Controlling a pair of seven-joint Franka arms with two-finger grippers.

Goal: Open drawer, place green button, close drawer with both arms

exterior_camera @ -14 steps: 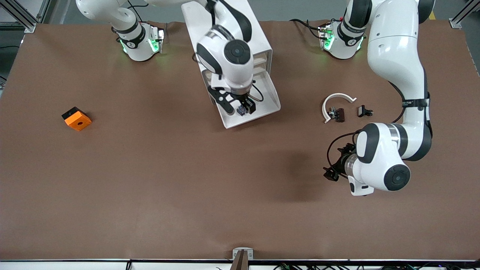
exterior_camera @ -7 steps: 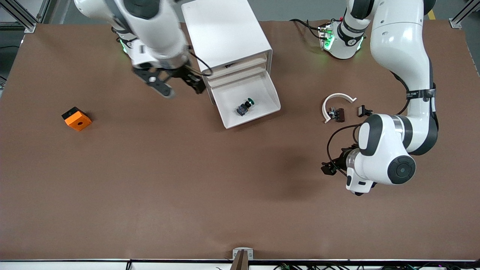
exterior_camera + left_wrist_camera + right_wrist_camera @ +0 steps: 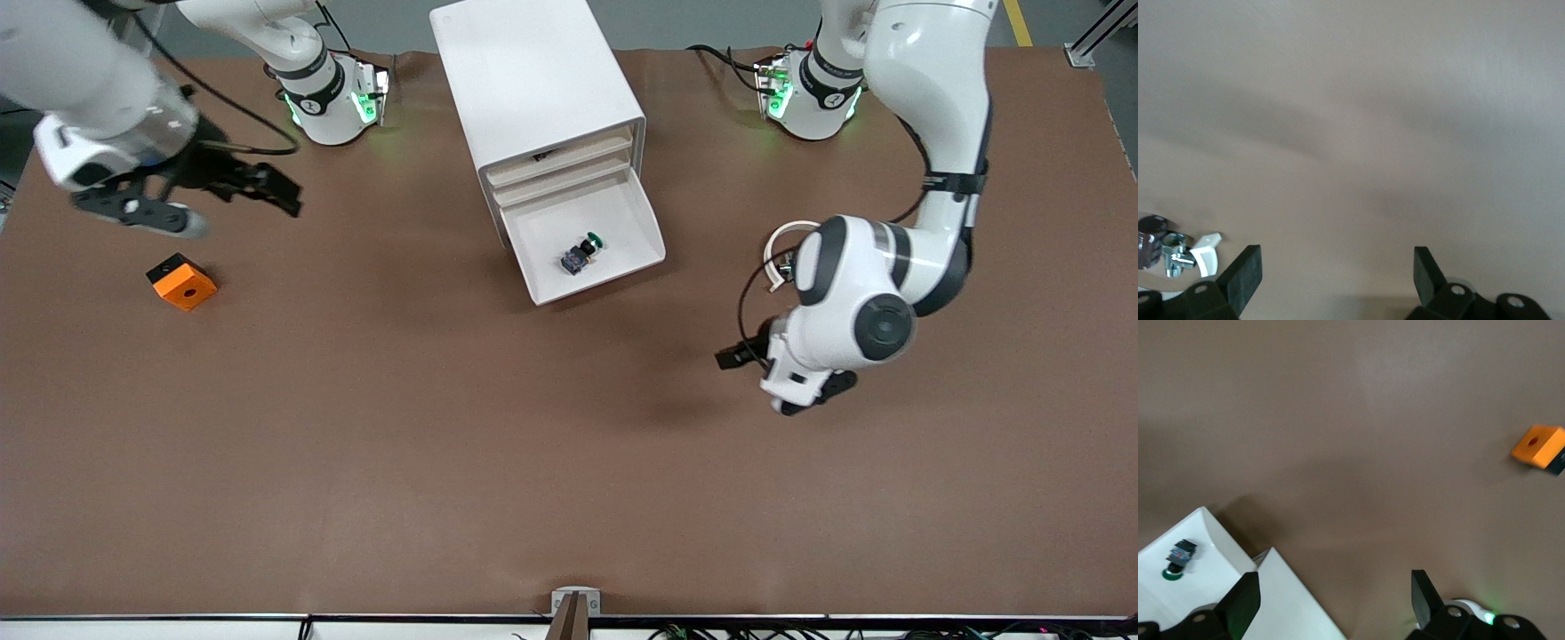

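Brown matting covers the table (image 3: 356,427). At top centre of the front view the white cabinet (image 3: 533,80) has its third drawer (image 3: 649,253) pulled out, with the button (image 3: 582,251) lying on its side inside (green cap toward the cabinet). Right gripper (image 3: 187,200), upper left of frame above the orange block (image 3: 181,282), is fully open and empty. Left gripper (image 3: 782,378), right of centre over bare matting, is likewise spread wide, holding nothing.
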